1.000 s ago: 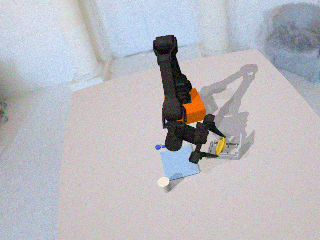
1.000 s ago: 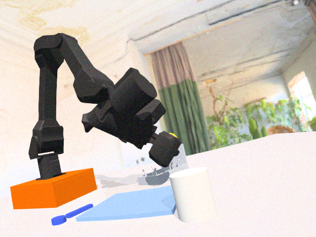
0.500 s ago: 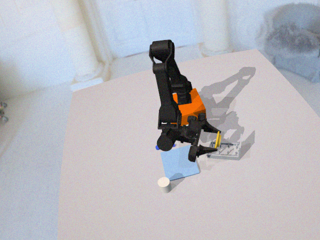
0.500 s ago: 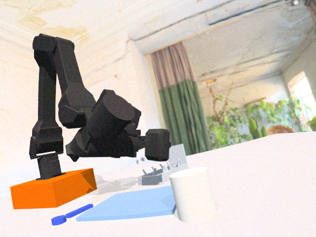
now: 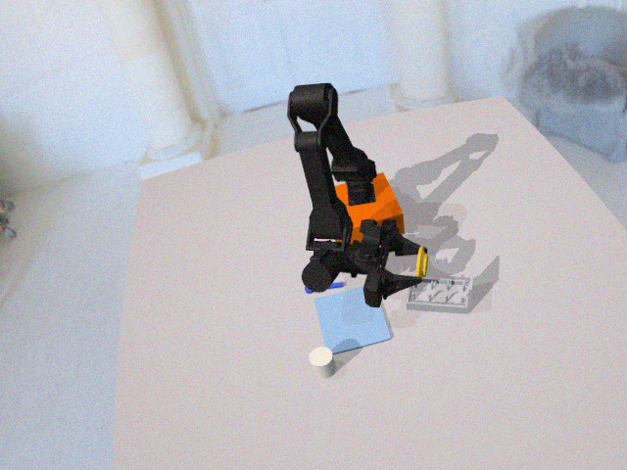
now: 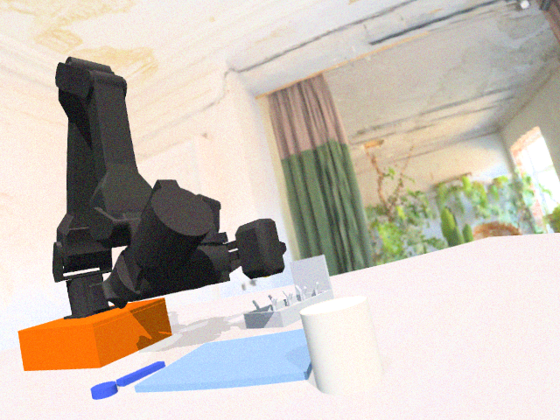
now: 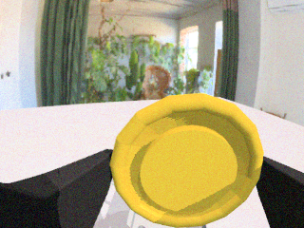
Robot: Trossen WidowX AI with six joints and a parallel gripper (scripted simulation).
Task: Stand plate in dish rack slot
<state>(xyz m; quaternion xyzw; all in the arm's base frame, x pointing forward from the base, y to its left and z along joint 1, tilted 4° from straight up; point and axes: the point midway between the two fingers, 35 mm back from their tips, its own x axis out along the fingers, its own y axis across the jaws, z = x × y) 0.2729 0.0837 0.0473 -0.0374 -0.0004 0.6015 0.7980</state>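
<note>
My gripper [image 5: 423,263] [image 7: 188,163] is shut on the yellow plate [image 5: 421,261] [image 7: 189,167], one finger at each side of its rim. The arm's last part points about level, and the plate is held up on edge, roughly upright, its hollow face towards the wrist camera. In the exterior view the gripper's body hides nearly all of the plate. The grey dish rack [image 5: 438,307] [image 6: 296,312], with rows of short pegs and a tall panel at one end, stands on the table. The plate is in the air, seen near the rack's back left corner in the top view.
A light blue square board [image 5: 352,321] [image 6: 234,361] lies left of the rack in the top view. A cream cylinder [image 5: 323,361] [image 6: 341,347] stands by its corner. A blue spoon-like thing [image 5: 331,286] [image 6: 140,374] lies beside the board. The arm stands on an orange block [image 5: 387,202] [image 6: 63,350].
</note>
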